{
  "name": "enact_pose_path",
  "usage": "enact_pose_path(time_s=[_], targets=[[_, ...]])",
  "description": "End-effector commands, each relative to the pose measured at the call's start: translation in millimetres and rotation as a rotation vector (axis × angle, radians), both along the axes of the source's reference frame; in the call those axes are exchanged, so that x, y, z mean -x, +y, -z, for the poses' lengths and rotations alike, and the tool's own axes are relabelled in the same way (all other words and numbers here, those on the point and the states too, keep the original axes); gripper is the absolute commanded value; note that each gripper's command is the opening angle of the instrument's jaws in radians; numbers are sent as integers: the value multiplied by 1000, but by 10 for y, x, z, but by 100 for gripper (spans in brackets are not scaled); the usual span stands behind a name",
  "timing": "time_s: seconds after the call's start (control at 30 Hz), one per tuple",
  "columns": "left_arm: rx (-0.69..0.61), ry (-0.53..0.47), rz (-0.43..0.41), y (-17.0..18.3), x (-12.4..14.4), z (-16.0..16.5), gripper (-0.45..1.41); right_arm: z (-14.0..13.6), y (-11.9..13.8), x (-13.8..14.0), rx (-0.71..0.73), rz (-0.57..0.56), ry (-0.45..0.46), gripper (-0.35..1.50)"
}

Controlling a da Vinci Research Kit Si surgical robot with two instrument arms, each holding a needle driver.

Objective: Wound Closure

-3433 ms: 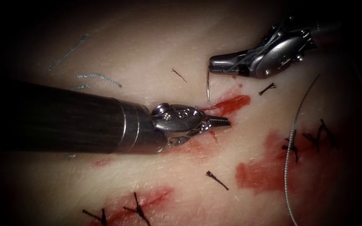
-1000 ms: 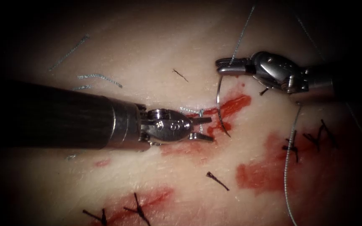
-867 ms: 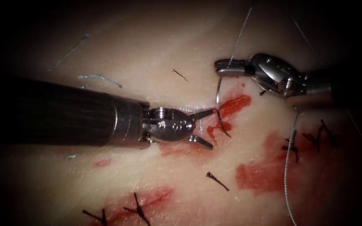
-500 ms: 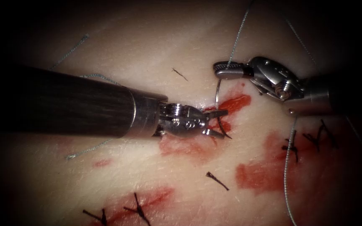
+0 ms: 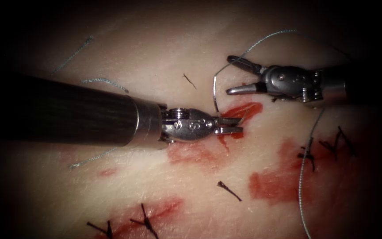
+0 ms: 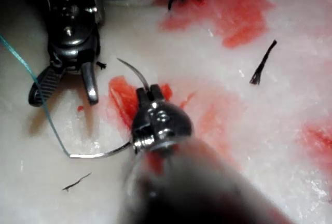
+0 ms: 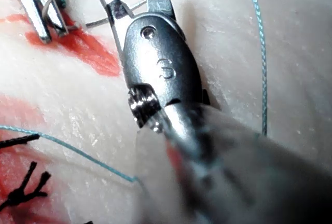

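- Broadly, the tissue (image 5: 155,44) takes most of the endoscope view: pale, moist pork belly with a soft surface that gives way. I judge that it will dent and tear easily under a hard pull.
- The left tool (image 5: 231,126) comes in from the left on a thick dark shaft. Its steel jaws are closed on the needle, about the middle of the curve, at the centre of the frame.
- The right tool (image 5: 231,75), in the upper right, has its jaws spread wide and holds nothing.
- The red fluid (image 5: 270,181) lies in flat patches at the centre and lower right, and it makes the surface slippery.
- The thread (image 5: 261,40) is thin, blue-grey and braided. It arcs from the needle's blunt end over the right tool. I judge it to be limp and light, and it may snag on a jaw.
- The needle (image 5: 214,93) is a thin, curved, polished wire just left of the open jaws. In the left wrist view its sharp tip (image 6: 120,60) stands free above the tissue, and no part seems to be buried.
- It is probably stiff but slippery, so it may turn in the grip. It is best held on the body, away from the fragile tip.
- Short, dark cut ends of thread (image 5: 228,189) lie loose in the lower centre.
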State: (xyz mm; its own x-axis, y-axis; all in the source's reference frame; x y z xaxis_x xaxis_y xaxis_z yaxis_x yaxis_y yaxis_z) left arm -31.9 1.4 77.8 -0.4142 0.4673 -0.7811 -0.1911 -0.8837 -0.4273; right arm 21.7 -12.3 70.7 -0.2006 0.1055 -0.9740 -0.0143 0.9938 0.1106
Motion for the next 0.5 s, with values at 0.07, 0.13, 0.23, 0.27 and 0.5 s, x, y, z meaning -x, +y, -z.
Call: enact_pose_path(time_s=[0.07,0.13,0.23,0.27,0.5], targets=[[-95,-19,69,-3,6,1,-45,4,-1,-11,15,-46,-21,111],[-166,-37,118,-3,7,6,-45,9,-3,-11,14,-92,-40,108],[-302,-84,196,1,9,17,-45,15,-6,-14,12,-153,-66,111],[-340,-110,223,4,10,23,-45,16,-6,-15,12,-168,-73,109],[-581,-327,427,49,-4,74,-45,21,-7,-16,16,-222,-93,78]])
